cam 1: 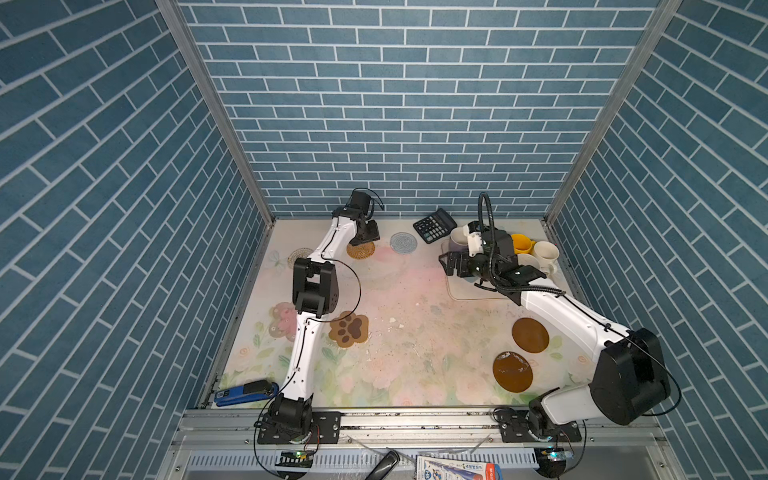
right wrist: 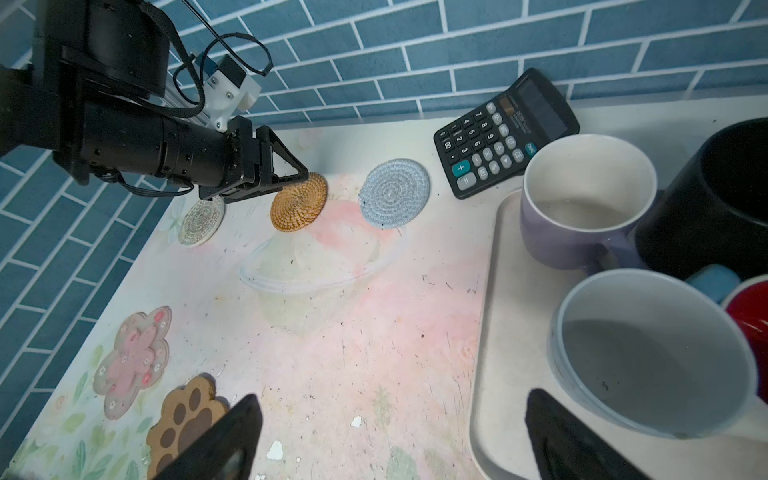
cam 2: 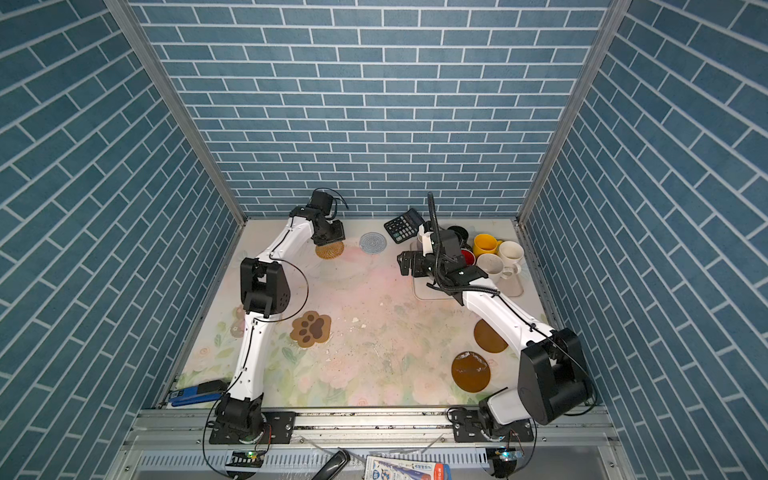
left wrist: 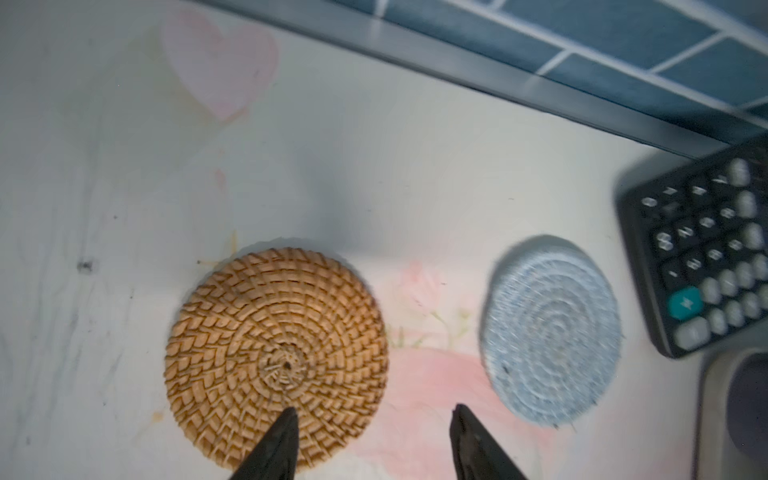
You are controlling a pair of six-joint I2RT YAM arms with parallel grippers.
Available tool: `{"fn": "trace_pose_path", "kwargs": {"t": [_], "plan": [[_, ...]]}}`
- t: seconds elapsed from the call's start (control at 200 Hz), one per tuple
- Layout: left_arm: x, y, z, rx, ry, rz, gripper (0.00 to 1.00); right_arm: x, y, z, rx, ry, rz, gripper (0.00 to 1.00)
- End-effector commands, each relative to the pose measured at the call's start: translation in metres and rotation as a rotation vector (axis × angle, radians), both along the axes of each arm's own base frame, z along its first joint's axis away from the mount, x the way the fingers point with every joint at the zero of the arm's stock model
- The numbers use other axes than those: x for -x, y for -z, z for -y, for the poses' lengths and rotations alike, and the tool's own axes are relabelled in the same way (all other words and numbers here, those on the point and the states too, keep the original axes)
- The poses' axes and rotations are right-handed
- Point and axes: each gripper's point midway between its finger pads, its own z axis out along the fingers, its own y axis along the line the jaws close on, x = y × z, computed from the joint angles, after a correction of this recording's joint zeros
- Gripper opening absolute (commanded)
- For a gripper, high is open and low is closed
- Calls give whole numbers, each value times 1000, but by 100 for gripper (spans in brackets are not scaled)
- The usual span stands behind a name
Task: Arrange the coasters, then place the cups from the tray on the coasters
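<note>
My left gripper (left wrist: 374, 411) is open above the near edge of the woven tan coaster (left wrist: 276, 357), which lies flat beside the blue-grey coaster (left wrist: 550, 332). Other coasters lie around the table: clear lacy (right wrist: 202, 220), flowery (right wrist: 133, 361), paw-shaped (cam 1: 349, 329) and two amber discs (cam 1: 530, 335) (cam 1: 513, 371). The tray (right wrist: 511, 324) at the back right holds the cups: lavender (right wrist: 582, 203), black (right wrist: 715, 199), pale blue (right wrist: 648, 357), red-inside (right wrist: 748, 316), yellow (cam 1: 521, 243) and cream (cam 1: 545, 252). My right gripper (right wrist: 392, 397) hangs open and empty over the tray's left rim.
A black calculator (cam 1: 434, 225) leans near the back wall between the blue-grey coaster and the tray. A blue stapler (cam 1: 247, 392) lies at the front left corner. Tiled walls enclose the table on three sides.
</note>
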Motion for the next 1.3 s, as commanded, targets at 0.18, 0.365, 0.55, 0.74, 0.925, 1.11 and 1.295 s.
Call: {"fn": "trace_pose_path", "kwargs": {"t": [0.18, 0.365, 0.55, 0.74, 0.925, 1.11, 1.295], "plan": [[0, -33, 86, 86, 161, 125, 62, 16, -31, 13, 16, 8, 30, 99], [-16, -25, 117, 194, 196, 188, 55, 29, -29, 24, 18, 23, 54, 99], [-35, -10, 125, 238, 161, 232, 39, 31, -19, 27, 15, 38, 47, 98], [-45, 14, 130, 274, 119, 221, 22, 28, -13, 24, 6, 39, 41, 97], [-41, 42, 125, 264, 65, 159, 8, 23, -2, 22, -1, 52, 17, 98], [-30, 61, 116, 211, 40, 105, 3, 19, 6, 19, 7, 59, -14, 99], [-15, 64, 110, 153, 47, 85, 2, 17, 8, 17, 2, 65, -34, 99]]}}
